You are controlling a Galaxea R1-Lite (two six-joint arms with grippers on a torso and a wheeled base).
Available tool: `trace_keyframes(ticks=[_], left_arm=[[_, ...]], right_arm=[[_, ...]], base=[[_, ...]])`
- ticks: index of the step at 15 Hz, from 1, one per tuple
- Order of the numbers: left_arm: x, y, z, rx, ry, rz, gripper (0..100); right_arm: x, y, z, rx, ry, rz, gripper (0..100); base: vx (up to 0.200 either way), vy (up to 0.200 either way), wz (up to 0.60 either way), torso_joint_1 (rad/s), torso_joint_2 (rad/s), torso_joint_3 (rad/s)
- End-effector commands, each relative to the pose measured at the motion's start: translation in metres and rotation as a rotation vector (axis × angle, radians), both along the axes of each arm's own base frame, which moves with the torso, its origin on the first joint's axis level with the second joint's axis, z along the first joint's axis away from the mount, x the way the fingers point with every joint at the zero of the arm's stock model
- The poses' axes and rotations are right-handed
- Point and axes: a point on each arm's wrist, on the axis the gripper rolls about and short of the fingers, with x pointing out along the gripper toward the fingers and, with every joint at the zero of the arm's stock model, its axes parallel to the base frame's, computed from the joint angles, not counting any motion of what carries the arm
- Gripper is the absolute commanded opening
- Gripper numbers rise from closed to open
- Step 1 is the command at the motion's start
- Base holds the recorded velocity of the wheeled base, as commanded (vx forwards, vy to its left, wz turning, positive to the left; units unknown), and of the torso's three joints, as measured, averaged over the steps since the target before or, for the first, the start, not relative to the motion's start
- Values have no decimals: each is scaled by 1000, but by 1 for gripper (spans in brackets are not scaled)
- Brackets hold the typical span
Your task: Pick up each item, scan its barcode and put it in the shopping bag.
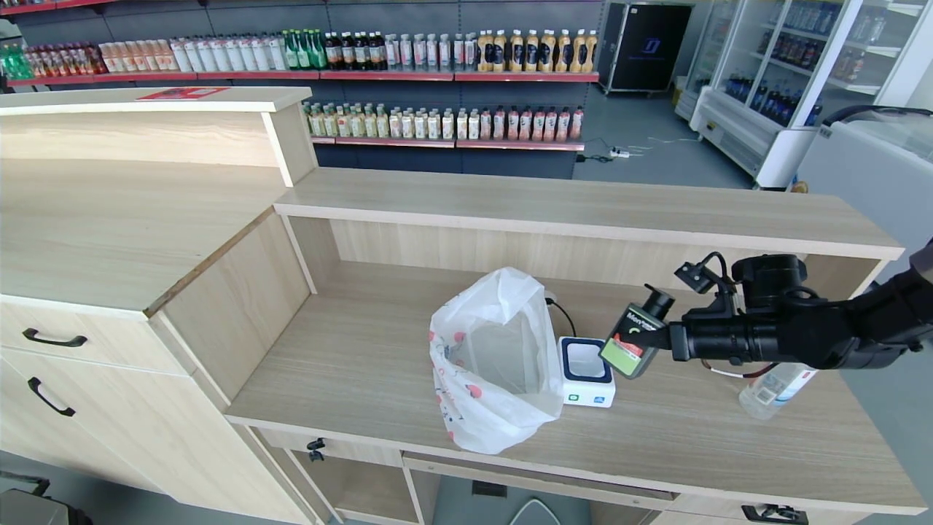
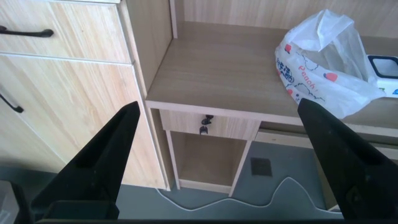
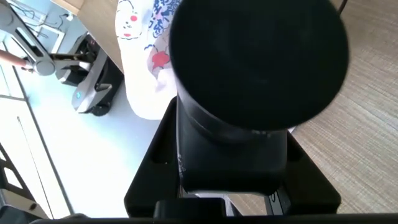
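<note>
My right gripper point(image 1: 656, 341) is shut on a dark bottle with a black cap and a green and red label point(image 1: 633, 337). It holds the bottle tilted just above and to the right of the white barcode scanner point(image 1: 587, 370) on the counter. The bottle's black cap point(image 3: 258, 62) sits close before the right wrist camera. The white shopping bag point(image 1: 492, 361) stands open just left of the scanner; its printed side point(image 2: 320, 62) is seen from above the counter. My left gripper point(image 2: 217, 149) hangs open above the counter front, with nothing between its fingers.
A clear plastic bottle point(image 1: 774, 388) lies on the counter point(image 1: 350, 364) under my right arm. A raised shelf point(image 1: 583, 208) runs along the back of the counter and a taller cabinet point(image 1: 124, 233) stands to the left. A black cable point(image 1: 563, 315) leads from the scanner.
</note>
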Motion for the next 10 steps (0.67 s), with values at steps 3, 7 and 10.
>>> trace_keyframes(ticks=[3, 7, 10], left_arm=[[0, 0, 0, 0, 0, 1, 100], [0, 0, 0, 0, 0, -1, 100], [0, 0, 0, 0, 0, -1, 100]], right_arm=[[8, 0, -12, -11, 10, 9, 0], [4, -1, -19, -60, 22, 38, 0], [7, -1, -26, -94, 20, 23, 0]], base=[[0, 0, 0, 0, 0, 0], [0, 0, 0, 0, 0, 0], [0, 0, 0, 0, 0, 0]])
